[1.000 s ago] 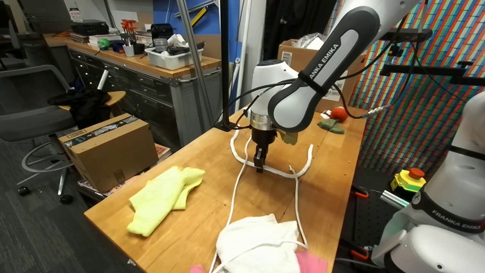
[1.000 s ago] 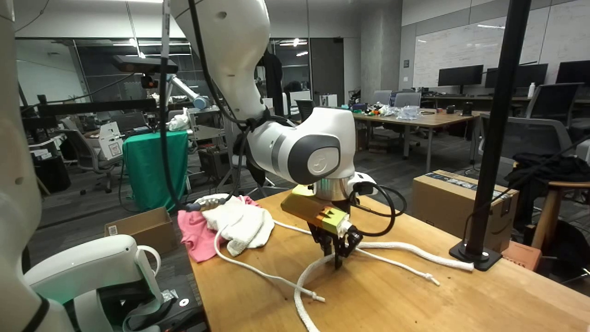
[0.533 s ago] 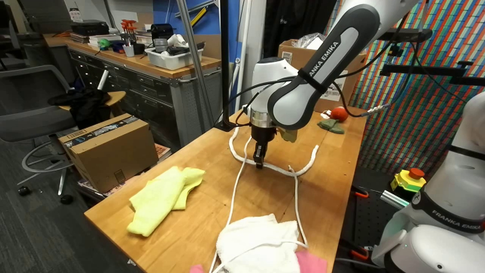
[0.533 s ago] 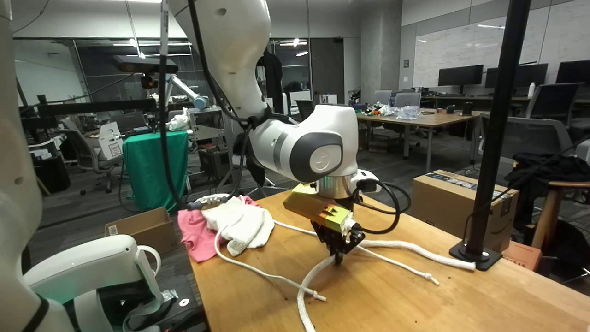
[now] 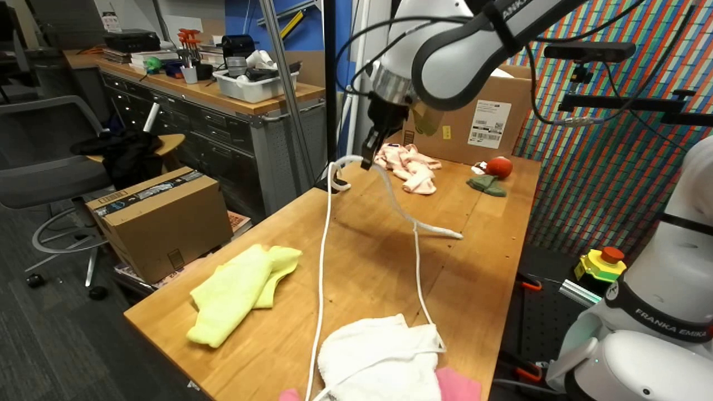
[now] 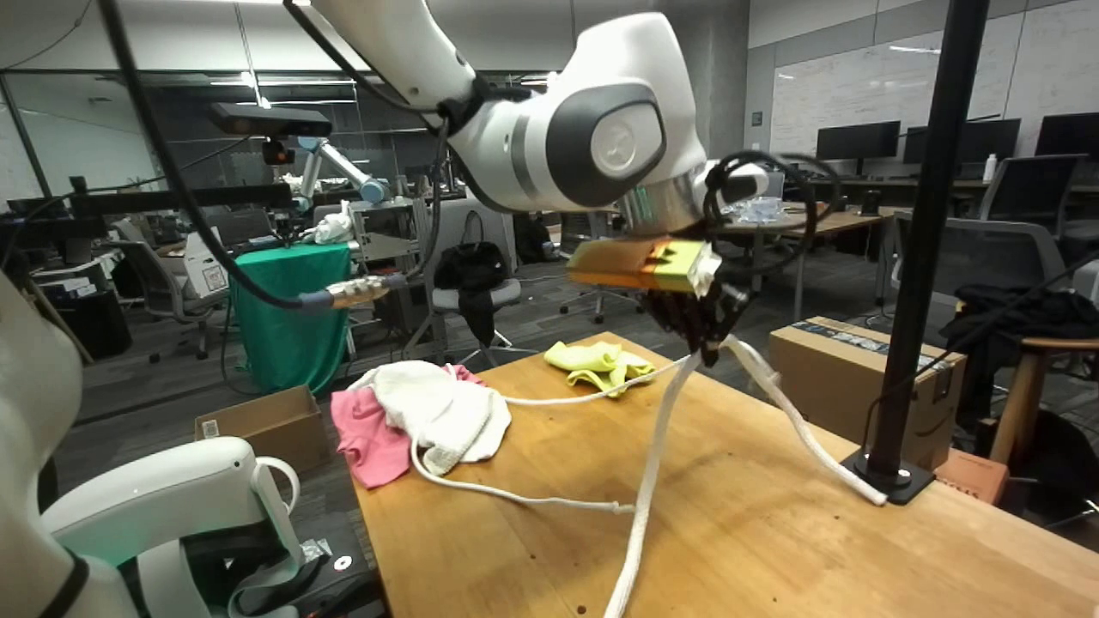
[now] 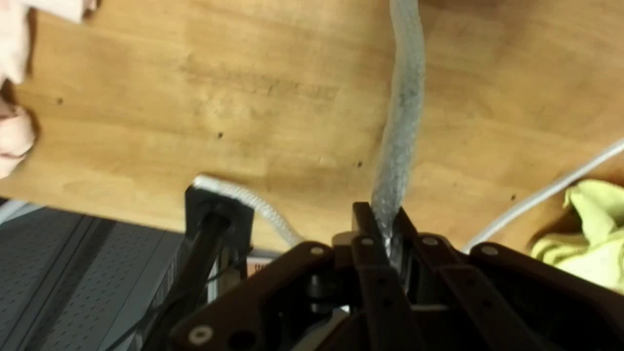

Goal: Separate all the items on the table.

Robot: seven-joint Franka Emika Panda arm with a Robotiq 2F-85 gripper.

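Thick white rope (image 6: 654,455): mid part held up off table (image 6: 730,515), one end down at base of black post (image 6: 930,215). Gripper (image 7: 384,217) has it pinched btwn fingertips (image 7: 362,214). Arm (image 6: 601,142) reaches out over table, wrist high, gripper pointing down w/ slight tilt in both exterior views. Thin white cord (image 5: 322,250) runs from nr gripper over white cloth (image 6: 455,412), which lies on pink cloth (image 6: 369,442); can't tell if cord touches rope. Yellow cloth (image 5: 239,295) & pale pink cloth (image 5: 409,167) well apart.
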